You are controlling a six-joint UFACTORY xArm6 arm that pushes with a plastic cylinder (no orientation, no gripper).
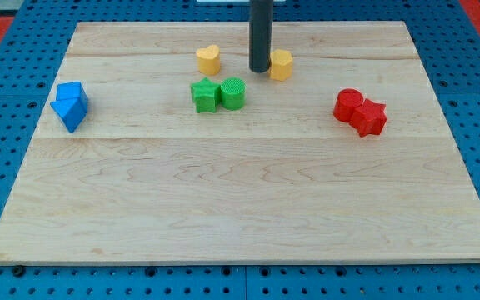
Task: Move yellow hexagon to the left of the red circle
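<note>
The yellow hexagon (282,64) sits near the view's top, right of centre. My tip (260,69) stands just left of it, touching or nearly touching its left side. The red circle (349,105) lies at the view's right, touching a red star-like block (372,117) on its lower right. The hexagon is up and to the left of the red circle, well apart from it.
A yellow heart (208,59) lies left of my tip. A green star-like block (204,95) and a green circle (232,92) sit together below the tip. Two blue blocks (70,104) sit at the view's left. The wooden board (240,208) lies on a blue perforated base.
</note>
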